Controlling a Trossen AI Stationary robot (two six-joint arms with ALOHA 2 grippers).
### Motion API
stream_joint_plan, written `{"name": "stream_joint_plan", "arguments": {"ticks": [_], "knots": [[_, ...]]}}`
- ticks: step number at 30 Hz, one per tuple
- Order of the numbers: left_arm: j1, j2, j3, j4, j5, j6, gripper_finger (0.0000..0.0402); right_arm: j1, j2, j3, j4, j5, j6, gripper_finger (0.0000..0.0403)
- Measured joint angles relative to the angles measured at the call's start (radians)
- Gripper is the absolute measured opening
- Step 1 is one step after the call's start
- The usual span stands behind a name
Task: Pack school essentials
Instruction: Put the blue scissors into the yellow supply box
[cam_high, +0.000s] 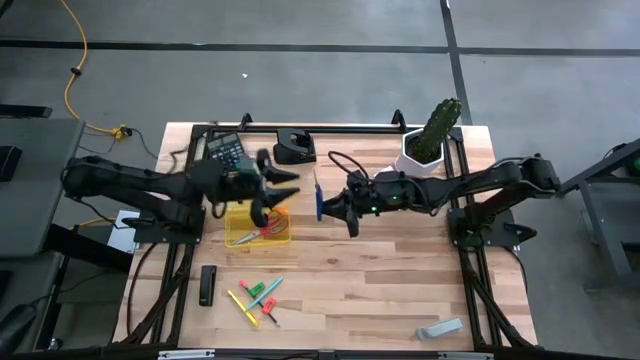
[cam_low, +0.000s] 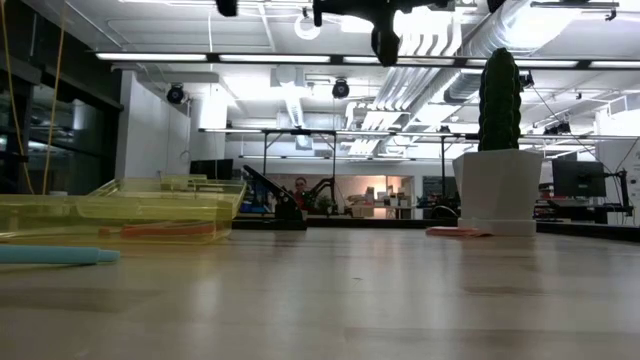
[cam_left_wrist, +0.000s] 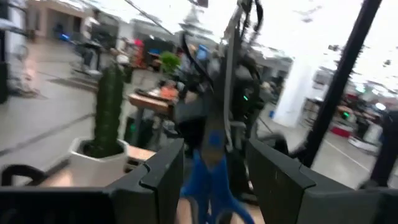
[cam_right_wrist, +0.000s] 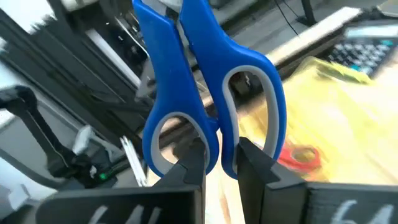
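the right gripper (cam_right_wrist: 221, 163) is clenched on the blue-handled scissors (cam_right_wrist: 205, 81), its fingers pinching the handle loops and holding them up off the table (cam_high: 400, 270). facing it, the left gripper (cam_left_wrist: 214, 180) has its jaws released and apart, the scissors showing in the gap. just below the left jaws lies the yellow tray (cam_high: 258, 228) with the red-handled scissors (cam_high: 268, 232) inside; behind the right jaws stands the cactus (cam_high: 438, 128).

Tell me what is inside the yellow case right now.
The yellow case holds red-handled scissors, seen through its wall in the low view. The left gripper overhangs its far edge, so anything beneath there is hidden.
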Motion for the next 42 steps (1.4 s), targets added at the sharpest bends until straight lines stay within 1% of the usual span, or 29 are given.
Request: {"name": "stream_joint_plan", "arguments": {"ticks": [10,15,19,22,25,28,31,37,42], "knots": [[-0.029,0.157,0.001,0.177,-0.002,-0.015,0.0161,-0.001,0.0,0.0,0.019,-0.017,0.001,0.0028],[-0.029,0.211,0.034,0.191,-0.004,-0.014,0.0161,-0.004,0.0,0.0,0.024,-0.027,0.002,0.0028],[-0.029,0.249,0.067,0.186,-0.009,0.031,0.0161,-0.004,0.0,0.0,0.025,-0.029,0.001,0.0027],[-0.028,0.255,0.072,0.177,-0.023,0.037,0.0161,-0.004,0.0,0.0,0.029,-0.036,0.0,0.0027],[-0.024,0.244,0.072,0.121,-0.024,0.037,0.0161,-0.002,0.0,0.0,0.033,-0.035,-0.002,0.0027],[-0.025,0.221,0.072,0.073,-0.048,0.037,0.0161,-0.002,0.0,0.0,0.034,-0.034,-0.002,0.0027],[-0.025,0.216,0.072,0.074,-0.055,0.037,0.0161,-0.002,0.0,0.0,0.034,-0.035,-0.002,0.0027],[-0.025,0.235,0.082,0.085,0.002,0.01,0.0161,-0.002,0.0,0.0,0.025,-0.062,-0.002,0.0025],[-0.025,0.269,0.116,0.084,0.005,0.038,0.0161,-0.004,-0.001,0.0,0.02,-0.089,-0.002,0.0025]]}}
